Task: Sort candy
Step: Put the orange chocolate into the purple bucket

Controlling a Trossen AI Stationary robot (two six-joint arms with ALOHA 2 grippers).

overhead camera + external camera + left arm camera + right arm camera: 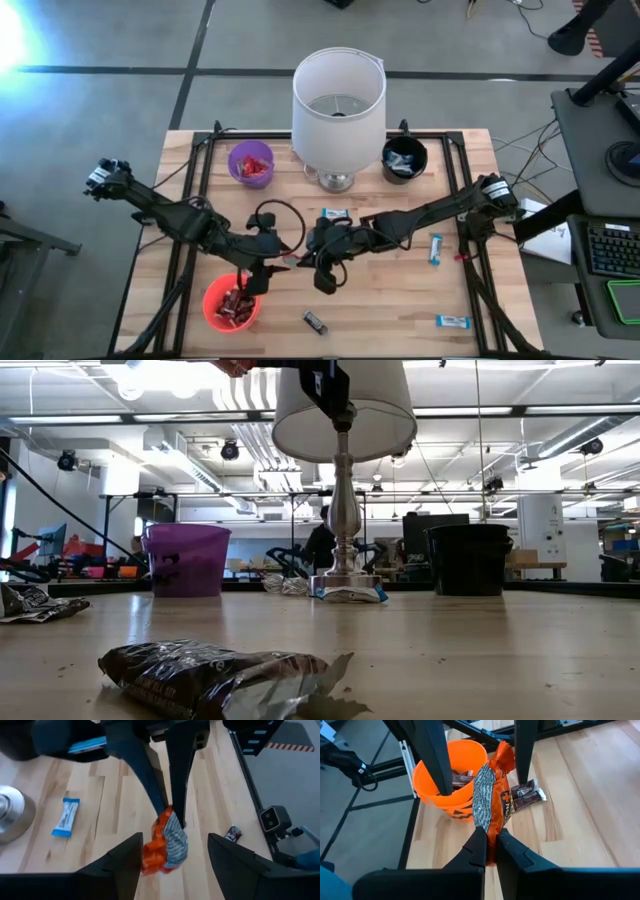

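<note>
I hold an orange-and-silver candy wrapper [492,800] pinched in my right gripper [490,847], fingers pressed together on its crinkled foil, above the middle of the wooden table [400,310]. My left gripper [172,857] faces it from just beside, fingers spread wide on either side of the wrapper without touching it. Close below stands an orange plastic cup [447,780] with dark-wrapped bars inside; one dark brown bar [527,795] lies on the planks near it. A white-shaded lamp [338,105] on a shiny metal base rises at the table's far side, between a purple cup [250,163] holding red candy and a black cup [404,160]. Light blue-and-white bars [436,248] lie scattered on both sides of my right arm, well apart from each other.
</note>
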